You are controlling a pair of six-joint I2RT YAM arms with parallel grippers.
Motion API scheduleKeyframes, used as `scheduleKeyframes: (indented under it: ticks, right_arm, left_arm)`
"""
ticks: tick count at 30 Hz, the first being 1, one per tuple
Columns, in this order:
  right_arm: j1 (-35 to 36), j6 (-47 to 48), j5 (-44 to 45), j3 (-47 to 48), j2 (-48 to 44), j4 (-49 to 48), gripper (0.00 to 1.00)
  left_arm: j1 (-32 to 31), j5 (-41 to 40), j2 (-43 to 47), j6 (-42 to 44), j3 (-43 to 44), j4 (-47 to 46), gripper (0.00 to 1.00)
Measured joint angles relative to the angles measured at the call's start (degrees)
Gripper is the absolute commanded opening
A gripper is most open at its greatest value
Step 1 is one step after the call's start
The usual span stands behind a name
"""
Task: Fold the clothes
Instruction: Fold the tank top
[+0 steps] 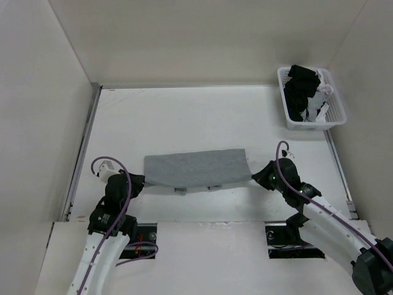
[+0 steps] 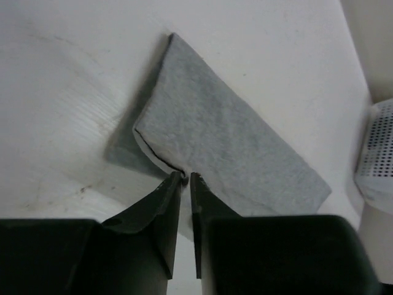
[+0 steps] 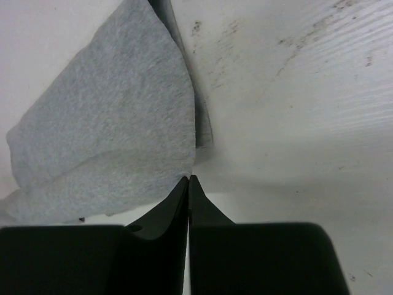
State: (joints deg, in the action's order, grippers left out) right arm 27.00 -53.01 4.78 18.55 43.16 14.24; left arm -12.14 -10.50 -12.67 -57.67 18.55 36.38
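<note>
The clothes (image 1: 196, 169), a heather-grey knit piece folded into a wide band, lie across the middle of the table, sagging at the near edge. My left gripper (image 1: 138, 182) is at the band's left corner. In the left wrist view the jaws (image 2: 186, 176) stand a narrow slit apart, with the dark-hemmed edge of the clothes (image 2: 227, 141) right at the tips. My right gripper (image 1: 256, 176) holds the right corner. In the right wrist view its fingers (image 3: 188, 178) are pressed together on the corner of the clothes (image 3: 104, 129).
A white perforated basket (image 1: 284, 98) stands at the back right with black garments (image 1: 301, 89) and white cloth pieces in it; its wall (image 2: 374, 153) shows in the left wrist view. Walls enclose the table on the left, back and right.
</note>
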Motion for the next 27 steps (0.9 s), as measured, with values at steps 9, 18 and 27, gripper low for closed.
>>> scheduleKeyframes:
  ticks: [9, 18, 27]
  right_arm:
    - [-0.8, 0.0, 0.9, 0.0, 1.3, -0.1, 0.63]
    - [-4.3, 3.4, -2.1, 2.3, 18.8, -10.2, 0.59]
    - [-4.5, 2.6, -7.5, 5.2, 31.0, -22.2, 0.46]
  left_arm:
    - [-6.6, -15.3, 3.3, 0.0, 8.2, 4.1, 0.27]
    - [-23.3, -11.8, -31.5, -1.4, 1.9, -24.8, 0.28]
    - [-26.8, -9.8, -52.3, -1.0, 1.9, -44.2, 0.29]
